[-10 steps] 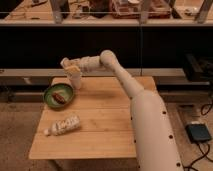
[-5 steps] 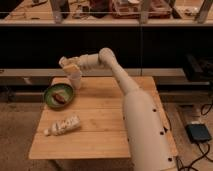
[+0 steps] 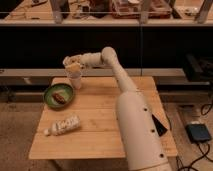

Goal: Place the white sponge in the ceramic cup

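The ceramic cup [image 3: 76,81] is a small plain white cup standing at the back left of the wooden table [image 3: 100,112]. My gripper [image 3: 72,64] hangs directly above its mouth, at the end of the arm reaching left. It is open above the white sponge [image 3: 74,67], a cream block below the fingers, at the cup's rim. Whether the sponge touches the cup is not clear.
A green bowl [image 3: 58,95] with something brown inside sits left of the cup. A white patterned bottle [image 3: 63,125] lies on its side near the front left. A black phone [image 3: 159,125] shows beside my arm at the right edge. Dark shelving stands behind the table.
The gripper has let go of the sponge and shifted slightly to the right, staying over the cup. My arm's lower section has shifted a little; the objects on the table have not moved.
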{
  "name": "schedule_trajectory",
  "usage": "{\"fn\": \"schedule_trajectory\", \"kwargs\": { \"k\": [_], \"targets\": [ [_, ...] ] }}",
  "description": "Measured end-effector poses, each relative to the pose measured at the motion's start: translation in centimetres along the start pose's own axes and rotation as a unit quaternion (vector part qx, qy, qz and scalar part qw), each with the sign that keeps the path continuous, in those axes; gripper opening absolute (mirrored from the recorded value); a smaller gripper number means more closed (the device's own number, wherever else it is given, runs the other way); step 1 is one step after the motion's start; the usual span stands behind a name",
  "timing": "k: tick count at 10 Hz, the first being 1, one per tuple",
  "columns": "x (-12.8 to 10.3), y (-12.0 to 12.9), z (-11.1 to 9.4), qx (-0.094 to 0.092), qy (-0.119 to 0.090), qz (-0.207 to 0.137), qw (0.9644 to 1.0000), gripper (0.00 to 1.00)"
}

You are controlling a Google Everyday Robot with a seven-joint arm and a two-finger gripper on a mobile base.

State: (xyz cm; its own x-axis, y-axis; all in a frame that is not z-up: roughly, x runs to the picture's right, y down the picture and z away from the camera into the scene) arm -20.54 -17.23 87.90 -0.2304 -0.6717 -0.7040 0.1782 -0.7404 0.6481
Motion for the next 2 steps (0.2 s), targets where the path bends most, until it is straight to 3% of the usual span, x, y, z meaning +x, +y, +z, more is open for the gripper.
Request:
{"fn": "schedule_trajectory", "kwargs": {
  "k": [2],
  "targets": [
    [0.22, -0.04, 0.15, 0.008, 0.008, 0.008, 0.9999, 0.8]
  ]
}}
